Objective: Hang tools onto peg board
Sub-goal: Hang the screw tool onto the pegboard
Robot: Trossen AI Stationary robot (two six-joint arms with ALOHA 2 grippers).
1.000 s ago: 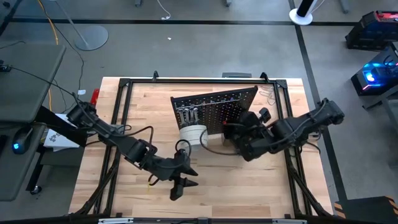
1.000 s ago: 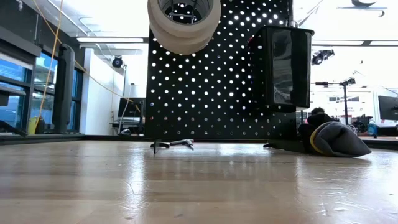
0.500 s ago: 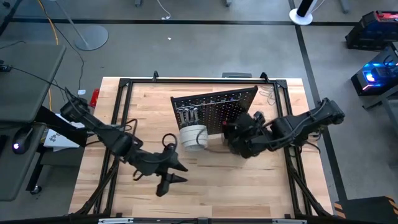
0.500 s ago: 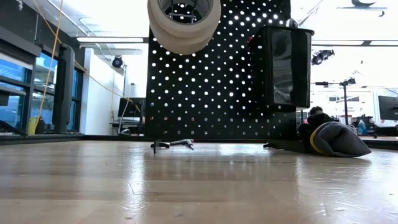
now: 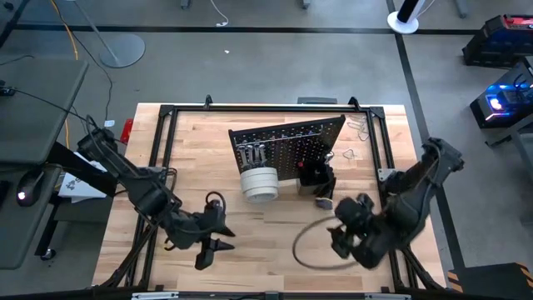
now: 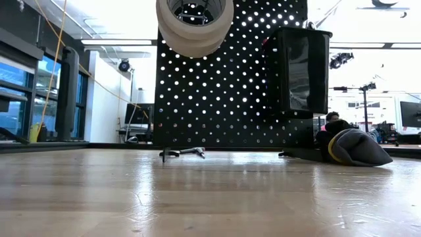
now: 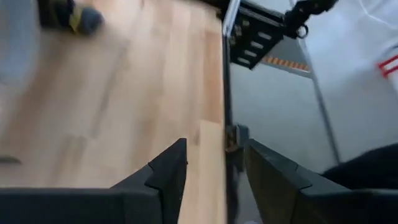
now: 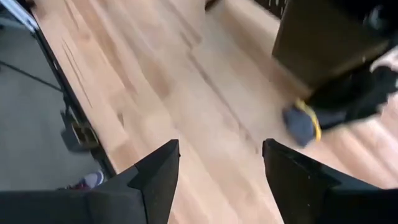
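Your right gripper sat low right, fingers apart and empty; left gripper likewise, low left. Tape rolls hung centre-frame on the peg board, glove bundle beneath.

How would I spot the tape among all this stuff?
Find the black peg board standing upright mid-table. The white tape rolls hang stacked on its front, near the left end in the overhead view. They are the only round white thing; the glove bundle nearby is dark and lies on the table.

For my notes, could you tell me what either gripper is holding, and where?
Nothing: the left gripper and right gripper both show open, empty fingers.
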